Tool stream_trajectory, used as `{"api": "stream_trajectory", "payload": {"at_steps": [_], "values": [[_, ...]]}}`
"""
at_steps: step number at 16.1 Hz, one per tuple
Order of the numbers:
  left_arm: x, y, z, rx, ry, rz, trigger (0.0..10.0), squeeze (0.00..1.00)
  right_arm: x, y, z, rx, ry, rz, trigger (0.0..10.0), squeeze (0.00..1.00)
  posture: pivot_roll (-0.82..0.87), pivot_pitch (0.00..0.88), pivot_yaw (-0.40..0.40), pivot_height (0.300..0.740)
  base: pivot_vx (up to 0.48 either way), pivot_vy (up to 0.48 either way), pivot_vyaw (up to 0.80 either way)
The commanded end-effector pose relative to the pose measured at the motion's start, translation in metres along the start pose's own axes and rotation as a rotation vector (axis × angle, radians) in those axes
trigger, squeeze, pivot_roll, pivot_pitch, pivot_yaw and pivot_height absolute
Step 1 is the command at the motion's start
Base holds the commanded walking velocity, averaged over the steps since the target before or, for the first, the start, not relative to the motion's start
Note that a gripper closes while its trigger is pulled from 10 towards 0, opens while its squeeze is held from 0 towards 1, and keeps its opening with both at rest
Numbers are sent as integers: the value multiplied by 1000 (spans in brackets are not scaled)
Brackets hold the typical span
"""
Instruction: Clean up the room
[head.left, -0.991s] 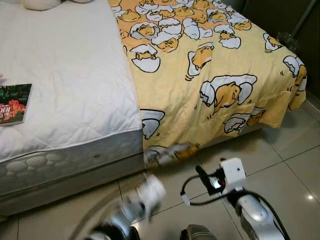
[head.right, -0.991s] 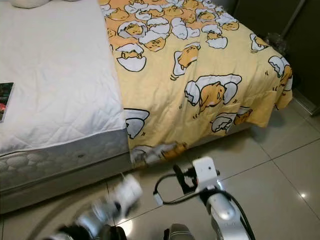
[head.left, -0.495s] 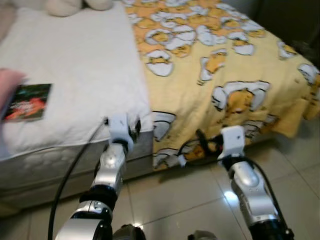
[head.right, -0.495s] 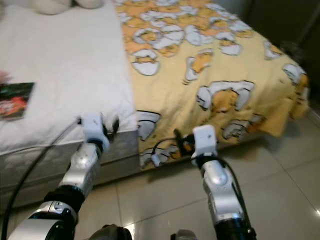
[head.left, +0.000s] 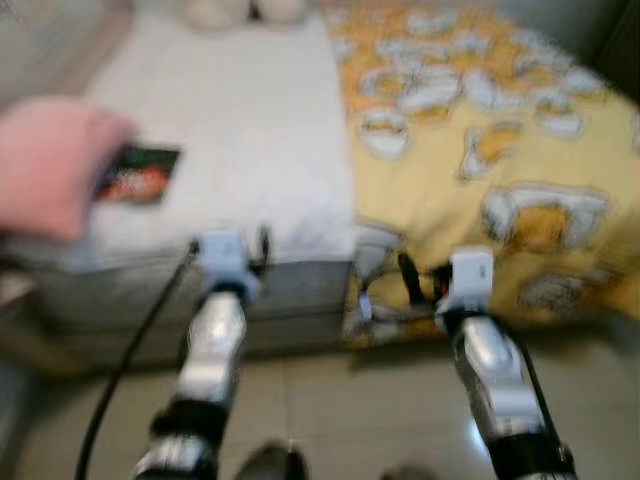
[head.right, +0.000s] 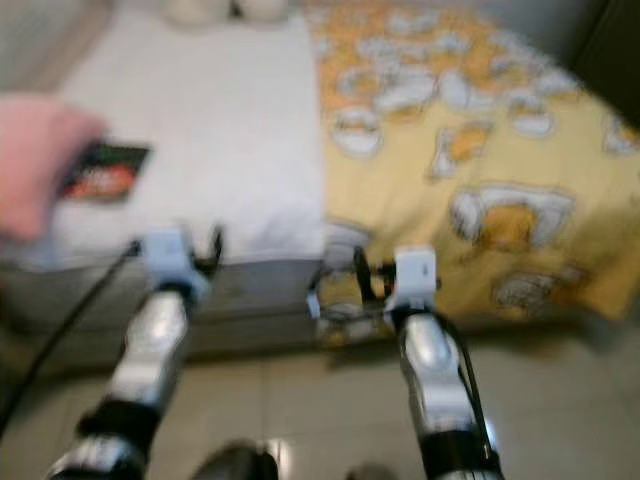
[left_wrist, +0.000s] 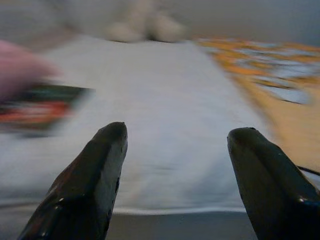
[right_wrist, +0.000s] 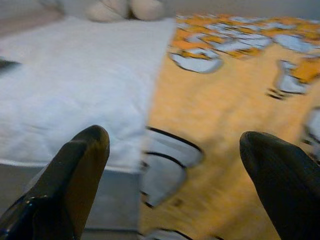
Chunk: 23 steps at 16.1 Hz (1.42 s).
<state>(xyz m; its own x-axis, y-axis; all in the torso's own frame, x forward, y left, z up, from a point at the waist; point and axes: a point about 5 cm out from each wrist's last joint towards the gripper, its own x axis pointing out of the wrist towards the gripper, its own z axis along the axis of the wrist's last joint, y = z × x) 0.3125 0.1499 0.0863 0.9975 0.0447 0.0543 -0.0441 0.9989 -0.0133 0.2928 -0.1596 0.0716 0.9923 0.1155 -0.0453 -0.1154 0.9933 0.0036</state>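
Note:
The head views are blurred. A bed with a bare white mattress (head.left: 250, 130) has a yellow patterned quilt (head.left: 500, 140) spread over its right half. A dark book (head.left: 140, 173) lies near the mattress's left edge, with a blurred pink shape (head.left: 50, 165) just left of it. My left gripper (head.left: 262, 245) is raised at the mattress's front edge, fingers (left_wrist: 107, 145) spread wide, open and holding nothing. My right gripper (head.left: 408, 280) hovers in front of the quilt's hanging corner, also open, its fingers (right_wrist: 87, 150) far apart.
A pale plush toy (head.left: 245, 10) sits at the head of the bed. Glossy beige floor tiles (head.left: 350, 410) run between me and the bed. A black cable (head.left: 130, 350) hangs by my left arm.
The camera swung left and blurred. Both arms rose to bed-edge height, the left much more than the right. The pink shape came in at the left by the book.

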Motion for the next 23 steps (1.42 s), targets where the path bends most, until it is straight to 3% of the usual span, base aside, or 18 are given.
{"api": "stream_trajectory", "payload": {"at_steps": [1,7,11,14,17,19,21,22,23], "values": [[-1,2,4,56,-7,3,10000,0,2,-8,9,11,-45,-36,10000,0,-188,0,67,714,0,0,738],[6,-2,5,87,20,0,10000,0,5,1,2,15,-21,-3,10000,0,-189,0,79,714,0,-364,698],[-1,21,1,82,33,76,10000,0,0,-6,5,13,-61,-34,10000,0,-185,0,80,714,0,0,656],[0,16,0,97,44,80,10000,0,7,-4,7,21,-56,-15,10000,0,-181,0,75,714,0,0,652],[-2,12,-3,104,66,67,10000,0,8,1,7,12,-54,19,10000,0,-175,0,72,714,0,-471,650],[-6,12,-12,188,116,29,10000,0,8,1,5,21,-45,24,10000,0,-168,0,69,714,0,-480,650],[-9,9,-16,150,133,35,10000,0,5,3,1,14,-32,37,10000,0,-172,0,65,714,0,-480,650],[-9,10,-16,107,137,52,10000,1000,4,4,0,10,-26,45,10000,0,-170,0,62,714,0,-439,650],[-9,9,-16,105,139,51,10000,1000,3,4,-1,10,-21,47,10000,0,-171,0,62,714,266,-398,650]]}}
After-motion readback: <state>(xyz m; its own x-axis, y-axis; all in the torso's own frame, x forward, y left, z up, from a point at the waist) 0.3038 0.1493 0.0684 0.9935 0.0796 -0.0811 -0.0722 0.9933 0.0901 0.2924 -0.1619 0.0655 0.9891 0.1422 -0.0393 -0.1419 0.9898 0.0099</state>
